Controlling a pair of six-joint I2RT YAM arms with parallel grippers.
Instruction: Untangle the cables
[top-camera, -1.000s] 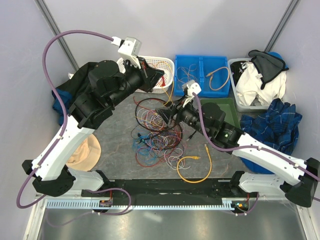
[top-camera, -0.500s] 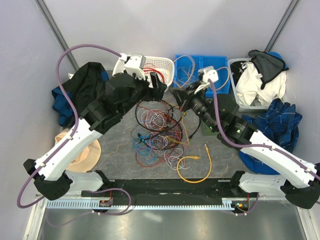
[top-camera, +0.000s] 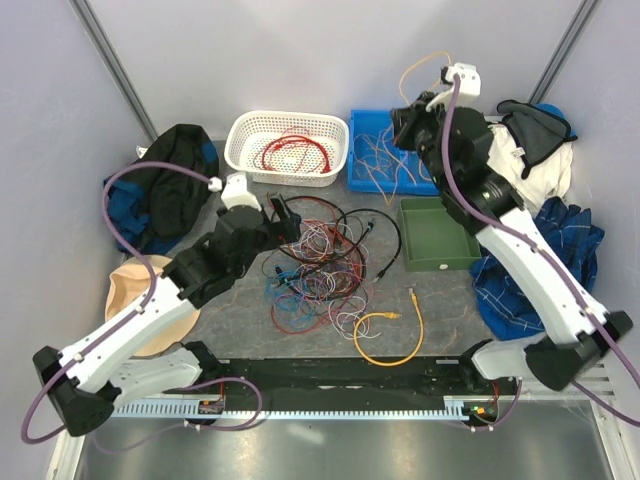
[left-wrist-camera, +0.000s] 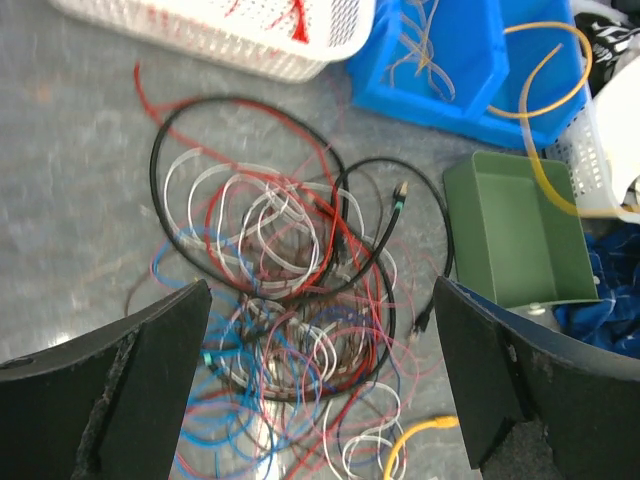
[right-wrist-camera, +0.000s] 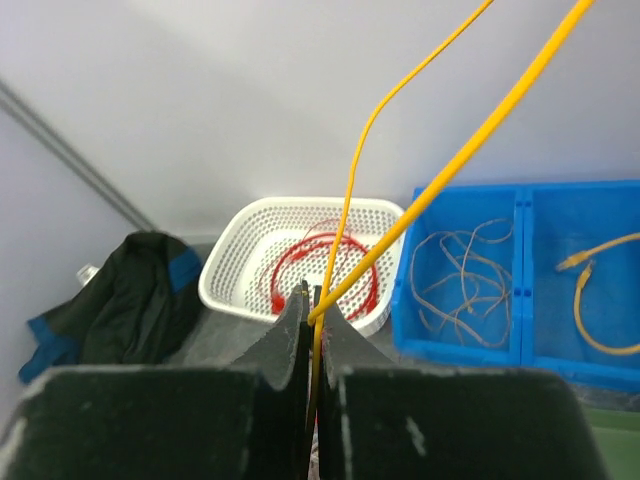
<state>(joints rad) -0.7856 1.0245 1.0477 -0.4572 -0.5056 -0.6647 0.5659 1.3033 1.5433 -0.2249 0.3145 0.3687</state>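
Top external: red cables (top-camera: 292, 152) in white basket (top-camera: 240, 140), tangle (top-camera: 318, 272) mostly unsorted; right gripper (right-wrist-camera: 312, 298) clamped on yellow-orange cable (right-wrist-camera: 425, 195) held high, left gripper (left-wrist-camera: 322, 287) wide open, empty.

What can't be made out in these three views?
- Right wrist: the yellow cable in the shut right gripper runs off the top edge; its ends are unseen.
- Left wrist: the tangle is blurred, so which wire lies over which is unclear; the open left gripper's fingers and the bottom edge cut it off.
- Top: the right gripper's fingers are too dark and small to tell apart.
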